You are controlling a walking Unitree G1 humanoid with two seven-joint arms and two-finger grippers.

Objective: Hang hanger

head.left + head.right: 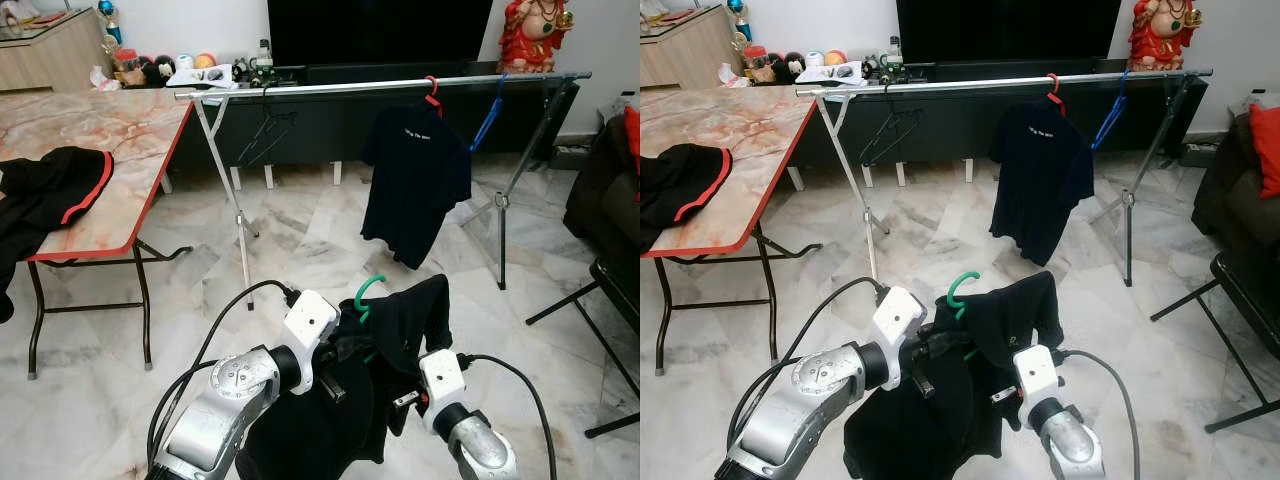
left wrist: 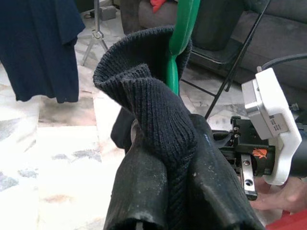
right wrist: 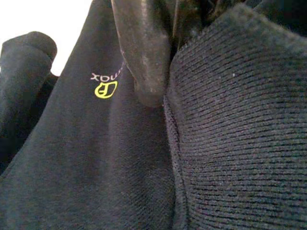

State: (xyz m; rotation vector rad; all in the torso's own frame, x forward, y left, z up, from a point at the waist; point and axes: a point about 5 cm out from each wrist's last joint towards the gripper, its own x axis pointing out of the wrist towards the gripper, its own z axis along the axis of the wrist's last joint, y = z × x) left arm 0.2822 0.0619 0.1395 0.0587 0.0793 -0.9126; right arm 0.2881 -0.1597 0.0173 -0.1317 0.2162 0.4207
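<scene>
Left eye view: both arms hold a black garment [image 1: 385,345] on a green hanger [image 1: 366,295] low before the robot, well short of the drying rail [image 1: 380,86], where a dark T-shirt [image 1: 415,185] already hangs on a red hanger [image 1: 431,93]. Both arms are at rest for now; next, the hook must be raised over a bare stretch of rail. Left wrist view shows the left gripper [image 2: 184,201] with jaws clamped on ribbed collar fabric below the hook, while right wrist view shows one finger of the right gripper [image 3: 144,52] pressed into cloth, its jaw state impossible to tell.
</scene>
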